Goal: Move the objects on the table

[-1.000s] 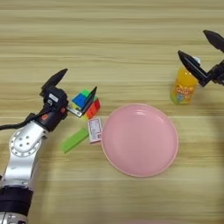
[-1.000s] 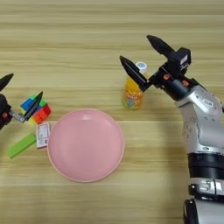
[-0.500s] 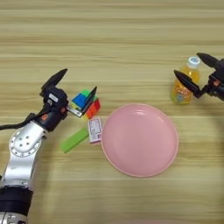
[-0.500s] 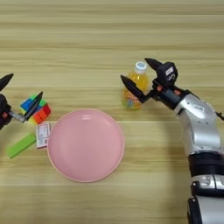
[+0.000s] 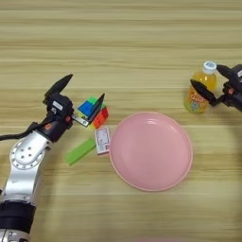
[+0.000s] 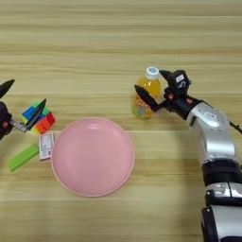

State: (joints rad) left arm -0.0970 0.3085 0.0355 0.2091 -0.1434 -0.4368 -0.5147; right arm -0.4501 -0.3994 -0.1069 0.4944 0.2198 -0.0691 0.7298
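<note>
I'm seeing one cube (image 5: 92, 112), one upright bottle (image 6: 144, 92), one plate (image 6: 92, 157). My right claw (image 6: 154, 87) is straddling the bottle, wide open; left claw (image 5: 83, 96) is gaping beside the cube.

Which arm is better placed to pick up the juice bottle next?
Right. The right gripper already has its open fingers either side of the orange-juice bottle; the left gripper is far across the table by the puzzle cube.

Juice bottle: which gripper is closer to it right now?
Right. The right gripper is open, its fingers either side of the juice bottle; the left gripper is across the table, open by the puzzle cube.
</note>
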